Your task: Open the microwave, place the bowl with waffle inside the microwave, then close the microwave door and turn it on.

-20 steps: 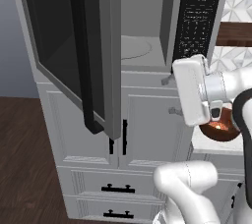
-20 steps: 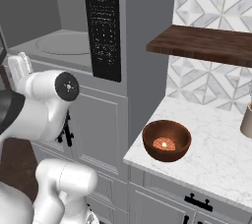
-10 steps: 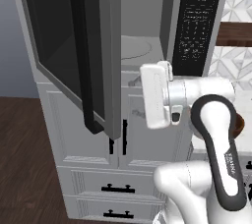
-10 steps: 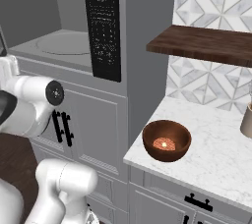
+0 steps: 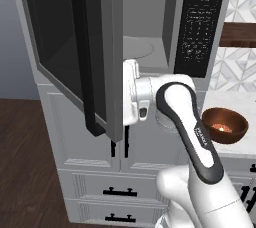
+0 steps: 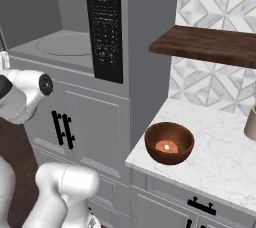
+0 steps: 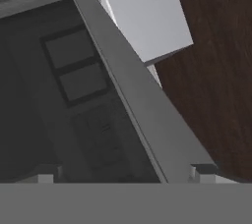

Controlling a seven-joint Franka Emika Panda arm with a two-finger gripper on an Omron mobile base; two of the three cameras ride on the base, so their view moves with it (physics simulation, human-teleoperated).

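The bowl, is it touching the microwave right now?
Apart. In the right base view the bowl sits on the marble counter, with bare counter between it and the microwave.

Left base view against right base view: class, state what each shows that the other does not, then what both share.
Left base view alone: the microwave door swung open, its dark window and black handle strip facing us. Right base view alone: a long stretch of the dark wooden shelf and a tan container at the right edge. Both: the microwave cavity with turntable, its keypad, and the bowl holding the waffle on the marble counter.
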